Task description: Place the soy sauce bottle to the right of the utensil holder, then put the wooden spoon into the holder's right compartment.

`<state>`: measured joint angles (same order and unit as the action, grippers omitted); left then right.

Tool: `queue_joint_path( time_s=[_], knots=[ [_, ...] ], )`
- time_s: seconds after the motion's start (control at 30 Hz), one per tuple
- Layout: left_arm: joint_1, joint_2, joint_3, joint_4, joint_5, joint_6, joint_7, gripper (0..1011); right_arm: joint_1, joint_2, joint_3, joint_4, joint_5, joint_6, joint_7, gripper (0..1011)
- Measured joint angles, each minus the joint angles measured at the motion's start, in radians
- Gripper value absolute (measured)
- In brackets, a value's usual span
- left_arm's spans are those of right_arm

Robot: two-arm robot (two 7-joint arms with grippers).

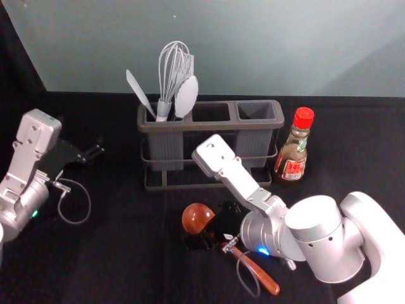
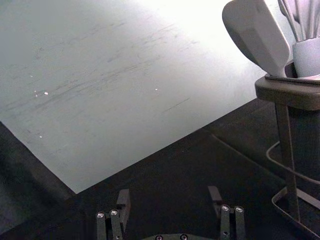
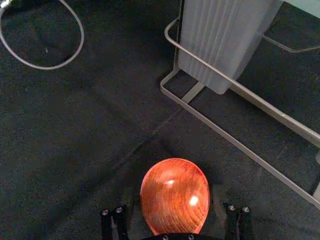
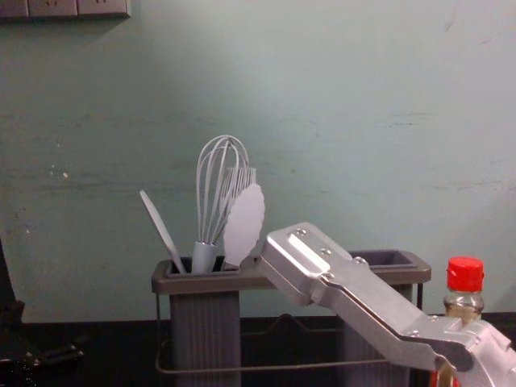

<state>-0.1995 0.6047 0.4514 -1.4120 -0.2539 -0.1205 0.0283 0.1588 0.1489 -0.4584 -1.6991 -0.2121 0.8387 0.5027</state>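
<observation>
A pale wall (image 1: 240, 50) rises behind the black-covered bench (image 1: 126, 266); on the bench stands the grey utensil holder (image 1: 163, 187), upright, its compartments in a row. The right hand (image 1: 210, 224) is in front of the holder, low over the spoon, fingers well apart on either side of the bowl; whether they touch it I cannot tell. The left hand (image 1: 93, 151) is parked left of the holder, spread wide around nothing; the wooden spoon (image 1: 197, 217) lies on the bench, handle slanting near and right; the soy sauce bottle (image 1: 294, 152) stands just right of the holder; a whisk (image 1: 163, 109) leans in the left compartment.
</observation>
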Motion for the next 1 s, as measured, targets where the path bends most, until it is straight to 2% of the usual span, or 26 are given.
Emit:
queue_joint_path(
  time_s=[1.0],
  knots=[
    [0.0,0.0,0.0,0.0,0.0,0.0,0.0,1011,-0.004,-0.007,0.009,0.014,-0.011,-0.012,0.015,1000]
  ],
)
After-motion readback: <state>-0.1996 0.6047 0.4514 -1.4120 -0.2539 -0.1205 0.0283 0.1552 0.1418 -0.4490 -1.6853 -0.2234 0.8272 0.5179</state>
